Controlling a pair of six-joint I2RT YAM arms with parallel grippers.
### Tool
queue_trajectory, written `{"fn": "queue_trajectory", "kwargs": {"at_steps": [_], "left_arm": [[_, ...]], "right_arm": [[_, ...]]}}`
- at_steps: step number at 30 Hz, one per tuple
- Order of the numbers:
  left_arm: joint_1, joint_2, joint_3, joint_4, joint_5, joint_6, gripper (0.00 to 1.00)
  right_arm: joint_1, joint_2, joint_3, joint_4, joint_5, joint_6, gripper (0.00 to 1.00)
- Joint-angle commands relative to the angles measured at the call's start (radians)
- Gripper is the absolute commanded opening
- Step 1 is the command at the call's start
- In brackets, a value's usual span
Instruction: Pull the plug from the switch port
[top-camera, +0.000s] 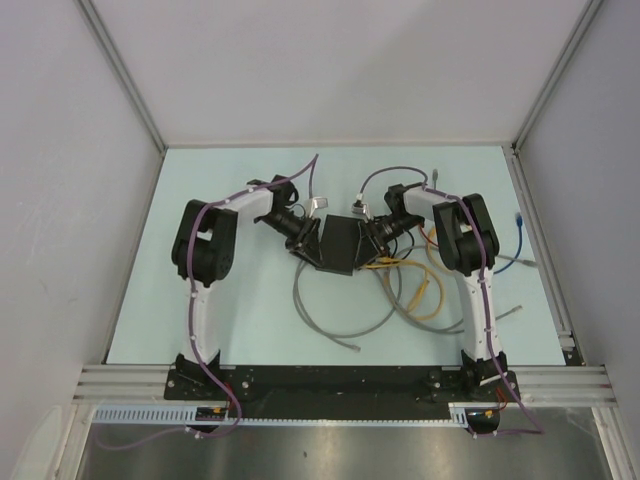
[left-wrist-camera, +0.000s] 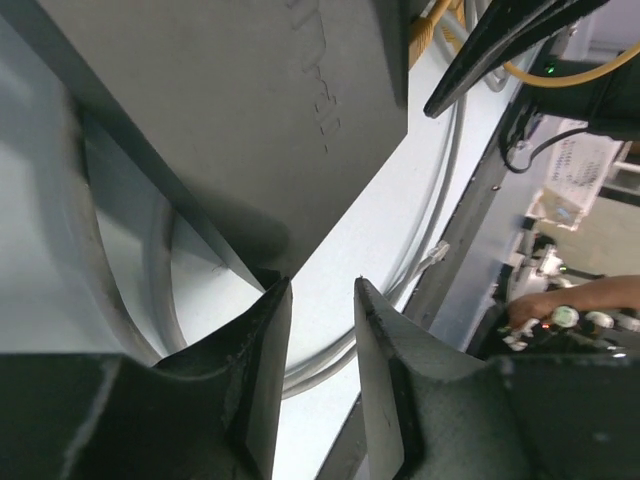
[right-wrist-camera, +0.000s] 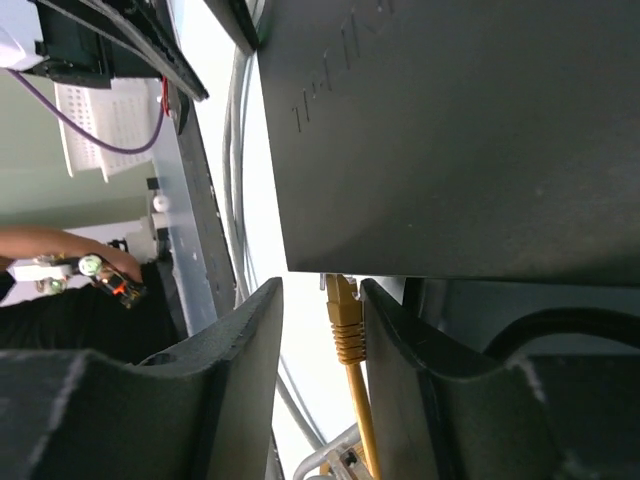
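The switch (top-camera: 340, 245) is a flat matte-black box lying mid-table between both grippers. In the left wrist view its top (left-wrist-camera: 250, 110) fills the upper frame, and one corner reaches the tip of my left gripper's (left-wrist-camera: 320, 285) left finger; the jaws stand apart with nothing between them. In the right wrist view a yellow plug (right-wrist-camera: 345, 315) sits in the switch's (right-wrist-camera: 450, 130) narrow edge. My right gripper (right-wrist-camera: 320, 285) is open around that plug, which lies against the right finger with a gap to the left one. From above, the left gripper (top-camera: 305, 238) and right gripper (top-camera: 378, 238) flank the switch.
Grey cables (top-camera: 330, 320) loop on the table in front of the switch. Yellow cable (top-camera: 425, 295) coils at the right, with a blue cable (top-camera: 520, 228) near the right wall. An aluminium rail (top-camera: 340, 380) runs along the near edge. A person's hand (left-wrist-camera: 570, 300) shows beyond the table.
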Motion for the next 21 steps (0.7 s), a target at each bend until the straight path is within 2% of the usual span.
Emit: {"fn": "queue_trajectory", "kwargs": {"at_steps": [1, 11, 15, 21], "left_arm": [[-0.003, 0.037, 0.058, 0.025, 0.001, -0.007, 0.38], [-0.001, 0.044, 0.078, 0.026, -0.002, -0.005, 0.35], [0.0, 0.046, 0.092, 0.025, 0.012, -0.003, 0.35], [0.0, 0.053, 0.101, 0.023, 0.018, -0.005, 0.34]], "right_arm": [[-0.001, 0.026, 0.009, 0.059, 0.022, 0.066, 0.4], [-0.011, 0.03, 0.013, 0.097, 0.034, 0.114, 0.35], [-0.027, 0.018, 0.009, 0.045, -0.032, 0.001, 0.43], [-0.03, 0.027, 0.012, 0.034, -0.035, -0.006, 0.43]]}}
